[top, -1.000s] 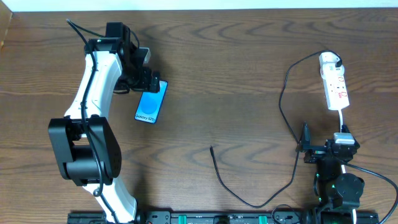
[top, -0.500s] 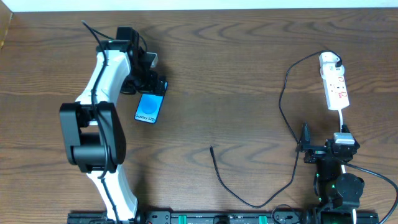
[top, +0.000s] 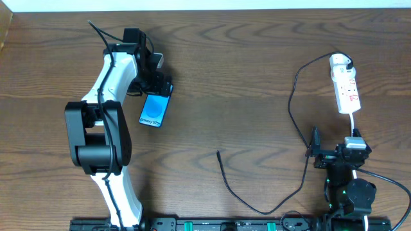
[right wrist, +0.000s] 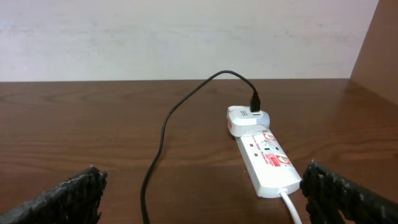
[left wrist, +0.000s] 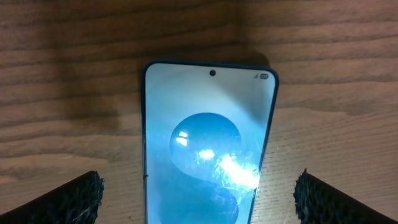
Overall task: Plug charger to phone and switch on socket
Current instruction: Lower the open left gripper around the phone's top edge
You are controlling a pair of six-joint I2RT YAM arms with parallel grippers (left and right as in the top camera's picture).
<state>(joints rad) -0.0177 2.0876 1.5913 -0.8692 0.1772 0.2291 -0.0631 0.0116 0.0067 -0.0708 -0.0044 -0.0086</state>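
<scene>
Left gripper point(top: 157, 88) spread wide above phone point(top: 155, 111), toward bench's point(top: 244, 77) far-left corner; centre, pinch long edges squarely. Right gripper point(right wrist: 208, 196) spread, empty.

Table: a dark brown wooden table point(top: 244, 77) with a strong grain running from side to side; its top fills almost the whole overhead view.
Wall: a plain off-white wall point(right wrist: 155, 37) rises right behind the table's far edge; from overhead it is only a thin pale strip along that edge.
Side panel: a brown wooden panel point(right wrist: 373, 43) stands upright at the table's far right corner, against the wall.
Rail: a black rail point(top: 212, 224) runs along the table's near edge.
Left corner: a lighter tan wedge point(top: 3, 32) lies just beyond the table's far left corner; what it is I cannot tell.
Light: even and soft, with a faint sheen on the tabletop near the wall.
</scene>
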